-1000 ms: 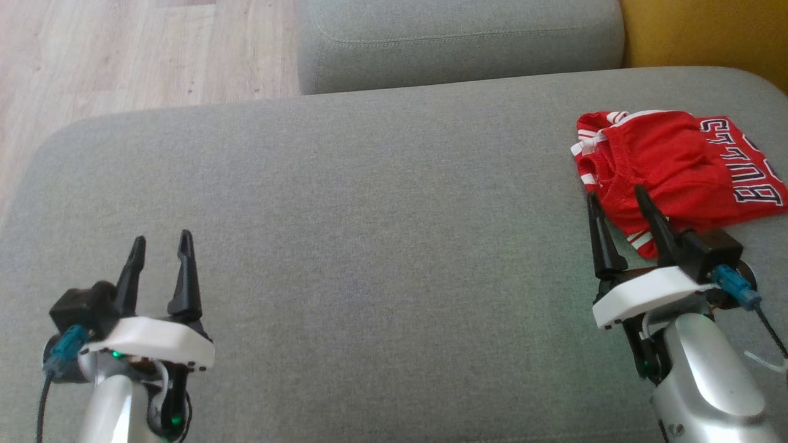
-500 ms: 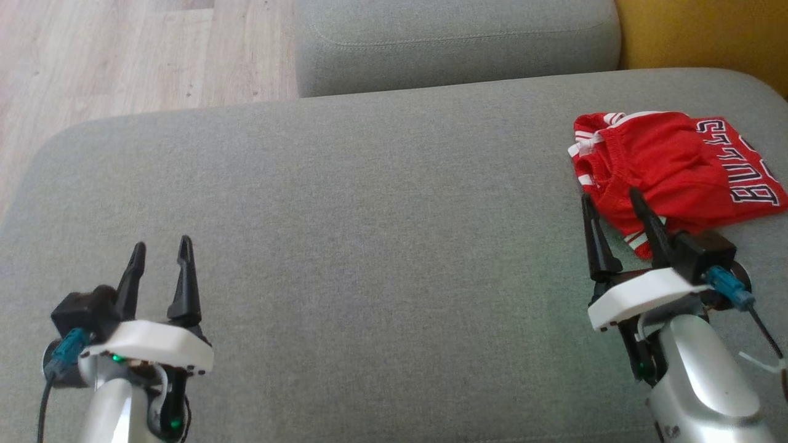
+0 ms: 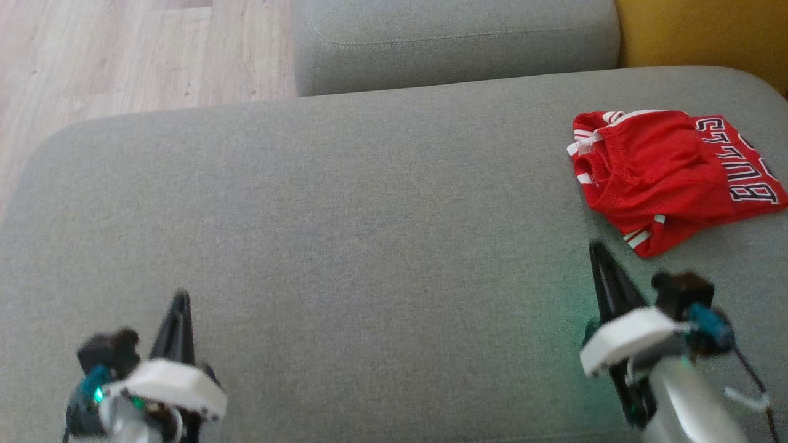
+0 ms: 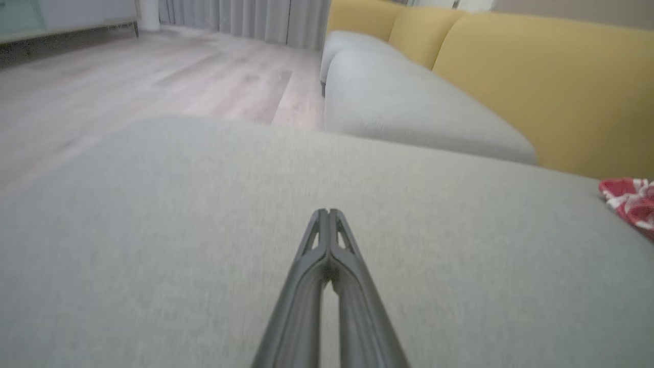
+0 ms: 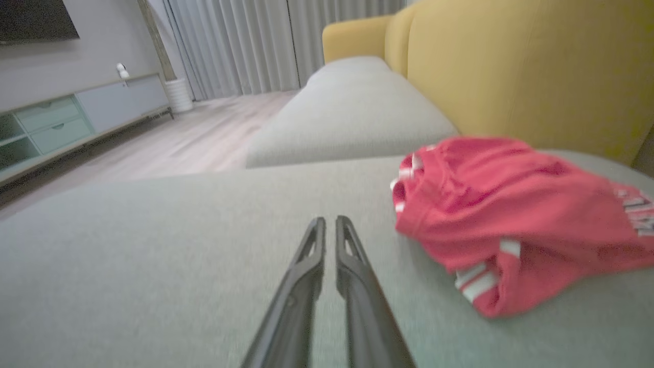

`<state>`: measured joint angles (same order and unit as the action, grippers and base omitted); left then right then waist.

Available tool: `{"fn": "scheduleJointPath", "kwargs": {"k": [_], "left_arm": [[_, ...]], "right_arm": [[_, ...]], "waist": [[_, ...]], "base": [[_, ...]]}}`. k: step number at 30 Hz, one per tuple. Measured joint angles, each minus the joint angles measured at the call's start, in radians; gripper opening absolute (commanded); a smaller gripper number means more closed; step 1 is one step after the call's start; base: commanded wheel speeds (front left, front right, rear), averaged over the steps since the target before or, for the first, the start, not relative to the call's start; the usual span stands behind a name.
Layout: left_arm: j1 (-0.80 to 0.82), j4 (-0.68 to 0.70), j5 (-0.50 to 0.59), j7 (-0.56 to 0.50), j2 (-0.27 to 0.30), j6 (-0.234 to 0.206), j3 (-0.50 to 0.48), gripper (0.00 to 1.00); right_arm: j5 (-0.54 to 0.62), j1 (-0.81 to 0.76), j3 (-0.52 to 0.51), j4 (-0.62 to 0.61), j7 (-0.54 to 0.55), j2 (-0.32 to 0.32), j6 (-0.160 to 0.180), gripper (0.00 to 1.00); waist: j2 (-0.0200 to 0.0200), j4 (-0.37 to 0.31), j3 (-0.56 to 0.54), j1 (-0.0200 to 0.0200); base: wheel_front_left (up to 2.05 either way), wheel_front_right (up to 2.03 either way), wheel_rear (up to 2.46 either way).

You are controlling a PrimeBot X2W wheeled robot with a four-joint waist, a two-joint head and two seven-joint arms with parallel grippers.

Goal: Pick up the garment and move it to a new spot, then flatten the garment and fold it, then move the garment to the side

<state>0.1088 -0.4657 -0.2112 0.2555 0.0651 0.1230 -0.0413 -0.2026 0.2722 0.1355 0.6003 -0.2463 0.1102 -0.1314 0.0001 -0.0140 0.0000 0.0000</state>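
The garment (image 3: 665, 172), a red jersey with white trim and dark lettering, lies folded at the right end of the grey seat cushion (image 3: 369, 215). It also shows in the right wrist view, as the garment (image 5: 511, 214), and at the far right edge of the left wrist view, as the garment (image 4: 631, 202). My right gripper (image 3: 598, 253) is a little short of its near edge, apart from it, fingers drawn together to a thin slit with nothing between them (image 5: 330, 221). My left gripper (image 3: 178, 304) hangs low at the left over bare cushion, shut and empty (image 4: 327, 212).
A second grey cushion (image 3: 455, 43) lies beyond the first. The yellow backrest (image 3: 702, 31) runs along the right, just behind the garment. Wooden floor (image 3: 123, 55) lies off the cushion's left and far edges. A low cabinet (image 5: 76, 117) stands across the room.
Both grippers have closed from wide open and drawn back toward me. The right one has come away from the garment's near edge. The garment lies as before.
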Motion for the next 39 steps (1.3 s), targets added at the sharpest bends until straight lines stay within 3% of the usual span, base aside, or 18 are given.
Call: {"fn": "scheduleJointPath", "kwargs": {"k": [4, 39], "left_arm": [[-0.054, -0.03, -0.026, -0.017, -0.01, 0.0, -0.001, 0.0], [-0.041, 0.036, -0.428, -0.114, -0.011, 0.0, -0.004, 0.0]], "right_arm": [[-0.026, -0.065, -0.003, 0.028, 0.01, -0.004, 0.0, 0.0], [-0.428, -0.066, -0.079, -0.075, 0.108, -0.014, 0.0, 0.0]], "waist": [[0.0, 0.0, 0.0, 0.0], [0.0, 0.004, 0.001, 0.0]], "base": [[0.0, 0.0, 0.0], [0.0, 0.0, 0.0]]}}
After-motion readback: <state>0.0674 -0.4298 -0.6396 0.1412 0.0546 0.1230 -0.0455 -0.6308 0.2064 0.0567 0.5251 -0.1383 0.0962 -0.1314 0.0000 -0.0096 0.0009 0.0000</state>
